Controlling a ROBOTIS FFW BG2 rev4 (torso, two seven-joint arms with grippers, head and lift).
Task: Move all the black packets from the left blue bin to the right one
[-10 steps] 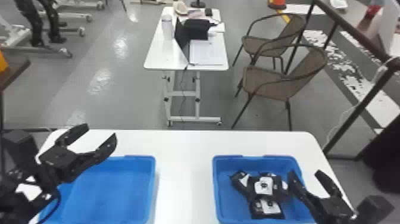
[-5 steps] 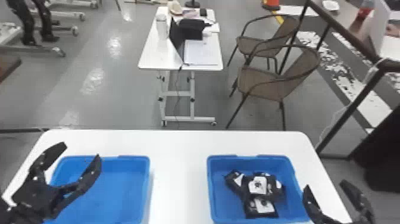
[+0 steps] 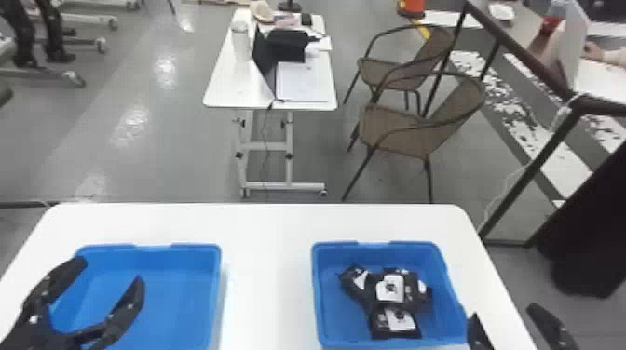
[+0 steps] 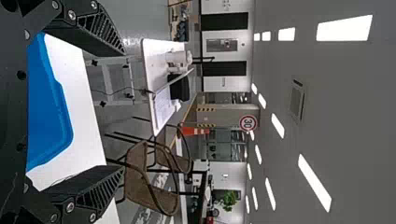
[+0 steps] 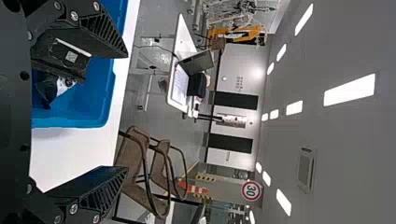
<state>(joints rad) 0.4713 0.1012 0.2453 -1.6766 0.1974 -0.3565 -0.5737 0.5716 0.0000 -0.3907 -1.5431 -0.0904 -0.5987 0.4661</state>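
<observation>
In the head view, my left gripper (image 3: 111, 271) stands open over the left blue bin (image 3: 186, 298), whose visible floor is bare. The right blue bin (image 3: 333, 321) holds several black packets (image 3: 390, 289) with white labels, heaped near its middle. Off that bin's near right corner, my right gripper (image 3: 504, 311) is open with nothing between its tips. In the left wrist view, the left gripper (image 4: 123, 112) shows widely parted fingers beside a blue bin (image 4: 49, 107). In the right wrist view, the right gripper (image 5: 127, 112) is likewise spread; one finger partly hides the black packets (image 5: 58, 89).
Both bins stand on a white table (image 3: 265, 279), with a strip of tabletop between them. Beyond its far edge are a smaller white table (image 3: 223, 88) with a laptop and papers, two brown chairs (image 3: 400, 132), and a dark metal frame (image 3: 526, 186) at the right.
Both grippers have drawn back toward the near side, the right one leaving the space over the right bin. Both remain open. The head view has shifted slightly, and the packets lie as before.
</observation>
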